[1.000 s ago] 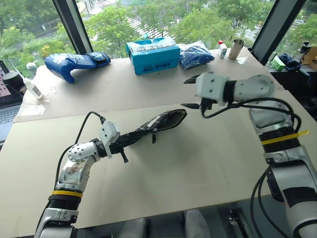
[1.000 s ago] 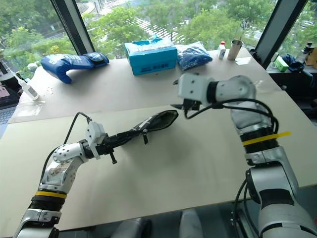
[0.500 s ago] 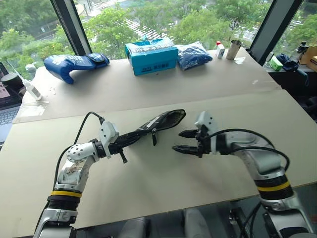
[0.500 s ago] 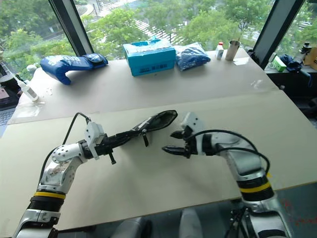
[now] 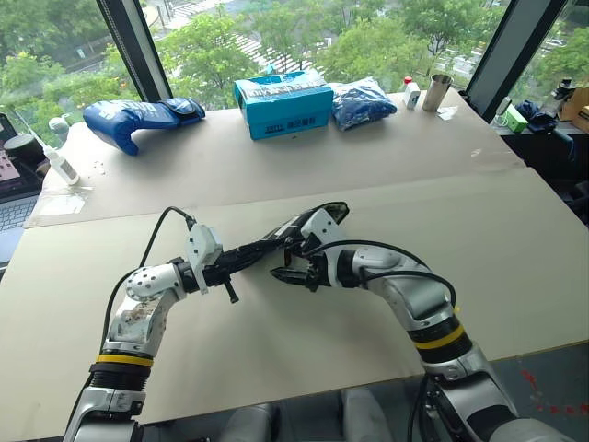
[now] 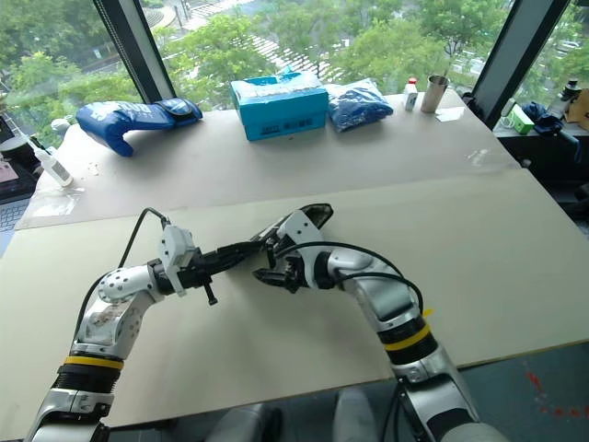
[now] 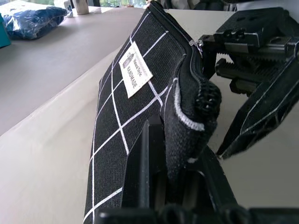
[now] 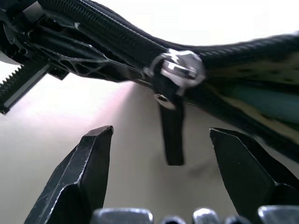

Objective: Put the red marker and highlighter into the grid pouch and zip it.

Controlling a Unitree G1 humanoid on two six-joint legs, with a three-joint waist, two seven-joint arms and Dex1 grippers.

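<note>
With left fingers [image 7: 154,186] pinching the pouch [image 7: 135,107], the spread right fingers [image 8: 93,154] should straddle the strap [image 8: 173,135], then close.

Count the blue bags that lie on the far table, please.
1. One blue boxing glove lies at the far left of the table, near the window. A darker blue bag lies right of the teal box. Others may be hidden behind the box.
</note>
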